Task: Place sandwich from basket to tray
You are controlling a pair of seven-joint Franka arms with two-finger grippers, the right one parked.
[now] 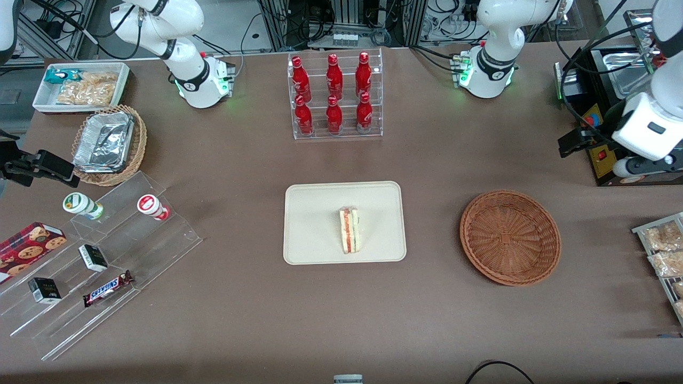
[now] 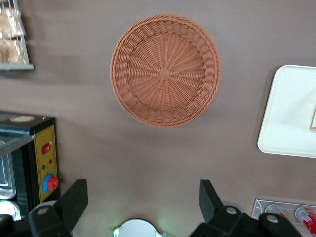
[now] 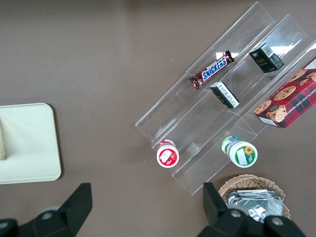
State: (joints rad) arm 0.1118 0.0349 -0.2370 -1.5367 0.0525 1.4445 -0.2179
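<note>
The sandwich (image 1: 349,230), a pale wedge with red and green layers in clear wrap, lies on the cream-beige tray (image 1: 315,213) at the table's middle. The reddish-brown wicker basket (image 1: 509,237) sits beside the tray toward the working arm's end and has nothing in it. My left gripper (image 1: 579,140) hangs high above the table, farther from the front camera than the basket, next to a black appliance. It is open and holds nothing. The left wrist view shows the gripper (image 2: 143,190) with its fingers wide apart, the basket (image 2: 165,69), the tray (image 2: 289,108) and an edge of the sandwich (image 2: 313,121).
A black appliance (image 1: 613,106) stands close to the gripper. A rack of bagged snacks (image 1: 661,250) is at the working arm's end. A clear rack of red bottles (image 1: 335,96) stands farther back than the tray. Acrylic steps (image 1: 106,266), a foil-tray basket (image 1: 109,144) and a white bin (image 1: 80,85) lie toward the parked arm's end.
</note>
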